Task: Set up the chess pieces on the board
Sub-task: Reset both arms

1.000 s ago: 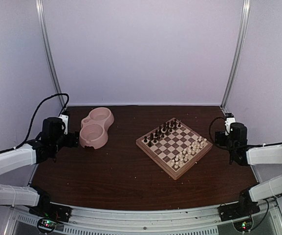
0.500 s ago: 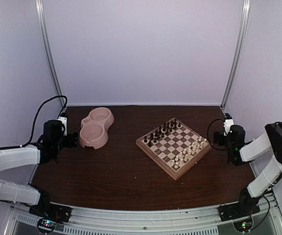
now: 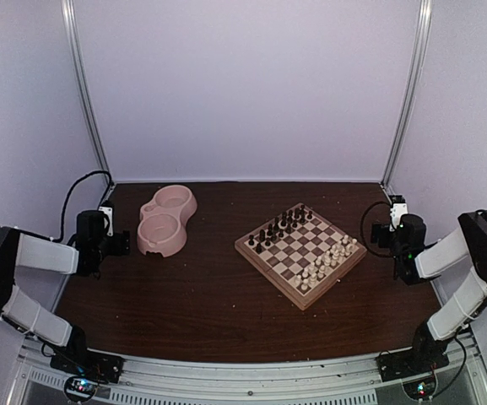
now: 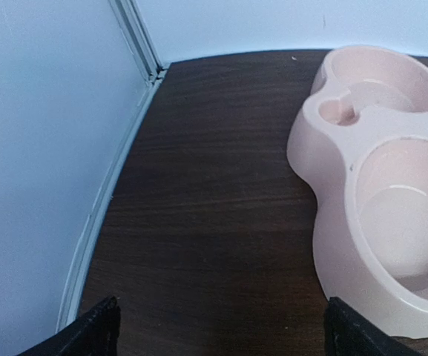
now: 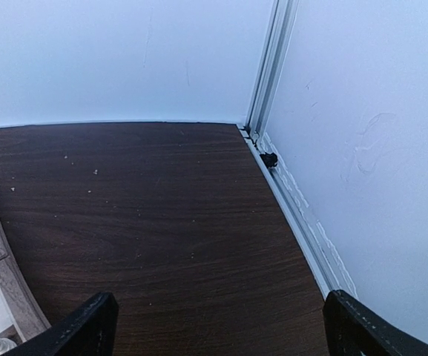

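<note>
Left hand (image 4: pixel 221 339) held low beside the pink plastic double bowl (image 3: pixel 160 246), spread wide and empty, right hand (image 5: pixel 221 330) held right of the checkered wooden chessboard (image 3: pixel 267 272), likewise wide, empty

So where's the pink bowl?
In the top view, the pink double bowl sits back left, between the left gripper and the board.

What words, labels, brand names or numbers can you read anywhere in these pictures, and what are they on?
No text can be read.
The board, the chess pieces and the pink double bowl show no writing.
The white blocks on the wrists and the lit circuit boards at the near edge are too small to tell.
</note>
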You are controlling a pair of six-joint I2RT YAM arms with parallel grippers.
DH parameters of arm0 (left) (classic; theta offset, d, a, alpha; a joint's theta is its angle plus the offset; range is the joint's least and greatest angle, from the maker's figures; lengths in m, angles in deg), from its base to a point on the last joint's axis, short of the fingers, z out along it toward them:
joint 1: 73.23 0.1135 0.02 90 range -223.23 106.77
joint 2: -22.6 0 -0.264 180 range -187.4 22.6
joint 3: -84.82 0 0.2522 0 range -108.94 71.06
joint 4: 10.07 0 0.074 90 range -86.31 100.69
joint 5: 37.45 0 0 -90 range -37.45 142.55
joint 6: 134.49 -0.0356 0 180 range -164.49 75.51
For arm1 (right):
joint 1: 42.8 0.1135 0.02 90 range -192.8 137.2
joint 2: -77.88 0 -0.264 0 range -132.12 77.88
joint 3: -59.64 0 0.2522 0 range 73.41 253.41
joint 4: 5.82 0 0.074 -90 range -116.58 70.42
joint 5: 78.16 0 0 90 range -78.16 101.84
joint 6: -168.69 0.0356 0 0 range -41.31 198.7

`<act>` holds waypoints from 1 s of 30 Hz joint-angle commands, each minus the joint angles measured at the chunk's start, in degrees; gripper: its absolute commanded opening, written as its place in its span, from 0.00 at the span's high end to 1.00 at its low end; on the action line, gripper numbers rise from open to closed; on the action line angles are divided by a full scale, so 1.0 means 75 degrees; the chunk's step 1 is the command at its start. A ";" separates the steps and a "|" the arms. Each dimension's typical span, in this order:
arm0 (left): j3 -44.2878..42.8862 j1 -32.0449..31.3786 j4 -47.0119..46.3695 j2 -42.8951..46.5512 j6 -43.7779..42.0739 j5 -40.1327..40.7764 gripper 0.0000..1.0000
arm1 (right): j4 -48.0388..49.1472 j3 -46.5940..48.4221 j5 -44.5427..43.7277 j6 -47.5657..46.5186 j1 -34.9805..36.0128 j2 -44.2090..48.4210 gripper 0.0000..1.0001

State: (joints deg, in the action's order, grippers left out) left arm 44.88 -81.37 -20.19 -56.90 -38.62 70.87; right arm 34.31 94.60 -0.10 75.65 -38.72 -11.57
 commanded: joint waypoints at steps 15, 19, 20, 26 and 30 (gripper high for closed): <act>0.0833 0.0697 -0.3618 -0.1357 -0.0806 -0.1614 0.02 | 0.0220 0.0075 -0.0066 0.0082 -0.0038 0.0003 0.00; 0.0840 0.0691 -0.3677 -0.1376 -0.0806 -0.1603 0.02 | 0.0222 0.0081 -0.0060 0.0081 -0.0036 0.0008 0.00; 0.0844 0.0695 -0.3702 -0.1394 -0.0806 -0.1629 0.02 | 0.0221 0.0081 -0.0054 0.0080 -0.0039 0.0008 0.00; 0.0798 0.0694 -0.3629 -0.1420 -0.0806 -0.1677 0.02 | 0.0214 0.0088 -0.0056 0.0079 -0.0033 -0.0003 0.00; 0.0818 0.0692 -0.3649 -0.1395 -0.0806 -0.1658 0.02 | 0.0219 0.0083 -0.0060 0.0079 -0.0031 -0.0003 0.00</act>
